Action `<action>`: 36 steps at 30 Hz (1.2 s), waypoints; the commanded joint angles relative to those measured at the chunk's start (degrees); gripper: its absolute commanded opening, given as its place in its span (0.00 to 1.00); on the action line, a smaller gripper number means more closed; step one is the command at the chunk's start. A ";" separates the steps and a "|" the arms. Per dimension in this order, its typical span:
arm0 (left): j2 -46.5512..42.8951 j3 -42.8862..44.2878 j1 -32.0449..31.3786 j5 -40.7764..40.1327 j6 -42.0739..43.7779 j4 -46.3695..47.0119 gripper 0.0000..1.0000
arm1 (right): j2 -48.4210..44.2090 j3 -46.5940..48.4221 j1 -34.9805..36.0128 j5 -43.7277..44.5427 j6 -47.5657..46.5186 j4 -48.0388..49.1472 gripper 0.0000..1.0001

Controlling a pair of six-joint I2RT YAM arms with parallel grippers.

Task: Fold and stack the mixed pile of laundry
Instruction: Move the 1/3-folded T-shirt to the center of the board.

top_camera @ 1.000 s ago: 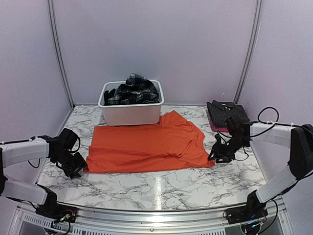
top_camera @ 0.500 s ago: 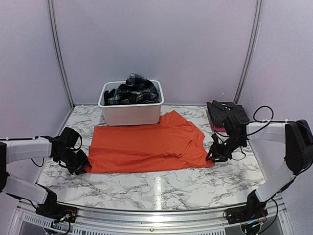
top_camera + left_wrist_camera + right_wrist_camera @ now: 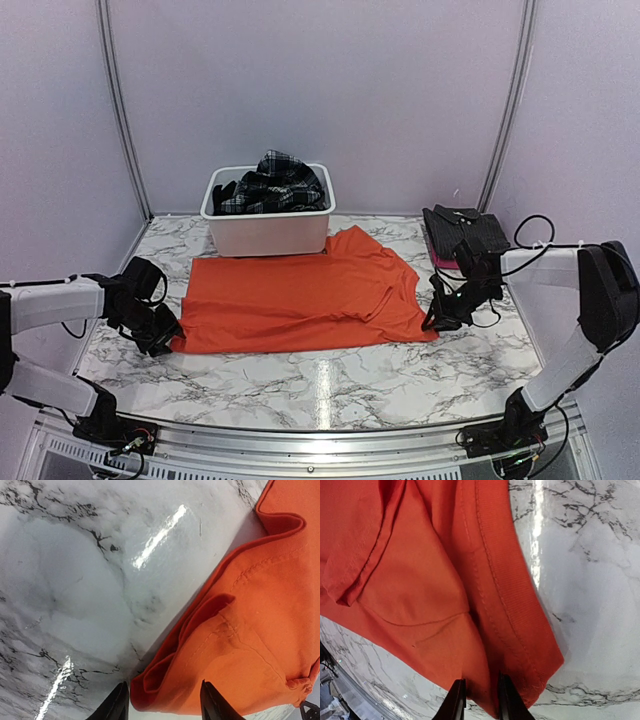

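The orange T-shirt (image 3: 300,300) lies spread flat on the marble table. My left gripper (image 3: 170,335) is at its near left corner, open, with the folded hem corner (image 3: 165,680) between the jaws (image 3: 164,707). My right gripper (image 3: 432,320) is at the shirt's near right corner, its jaws close together on a fold of the orange cloth (image 3: 485,680) beside the ribbed band. The black-and-white plaid skirt (image 3: 275,180) lies heaped in the white tub (image 3: 270,232) with other dark pieces. A dark grey folded cloth (image 3: 465,230) sits at the back right.
The white tub stands just behind the shirt, touching its far edge. The dark grey cloth rests on a pink piece (image 3: 450,263) near the right wall. Bare marble (image 3: 330,385) runs along the front of the table.
My left gripper has stayed at the shirt's near left corner. My right gripper has closed its jaws at the shirt's near right corner. The shirt has barely moved.
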 commanded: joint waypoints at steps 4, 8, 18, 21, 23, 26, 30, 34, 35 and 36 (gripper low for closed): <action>-0.52 4.17 1.54 -3.09 5.91 -5.71 0.50 | 0.42 2.41 0.33 0.45 -1.42 -1.29 0.01; 1.25 4.94 1.68 -2.14 7.52 -5.60 0.50 | 0.74 2.74 0.30 0.72 -1.58 -1.62 0.00; 4.44 5.83 1.70 -0.95 10.42 -4.67 0.39 | 0.85 2.42 0.08 0.85 -1.84 -2.09 0.00; 5.04 6.30 1.70 -0.67 11.74 -4.82 0.18 | 0.56 2.38 -0.12 1.06 -1.86 -2.66 0.00; 5.56 6.39 1.83 0.12 11.82 -5.29 0.04 | 0.19 2.70 -0.20 1.56 -1.92 -3.62 0.00; 5.74 7.09 2.79 1.11 11.85 -7.86 0.00 | -0.80 3.35 -0.50 3.45 -2.22 -6.39 0.00; 4.29 10.29 3.30 -0.93 13.27 -13.11 0.00 | -2.60 3.65 -0.95 4.72 -2.28 -10.27 0.00; 3.57 12.67 3.33 -2.76 15.03 -17.59 0.00 | -3.70 3.33 -0.99 6.93 -2.45 -12.77 0.00; 3.60 12.60 3.35 -3.08 15.40 -18.14 0.00 | -3.71 2.74 -1.08 7.19 -2.52 -12.94 0.00; 3.75 12.23 3.31 -3.13 15.69 -18.41 0.00 | -3.59 2.16 -1.08 7.14 -2.61 -12.82 0.00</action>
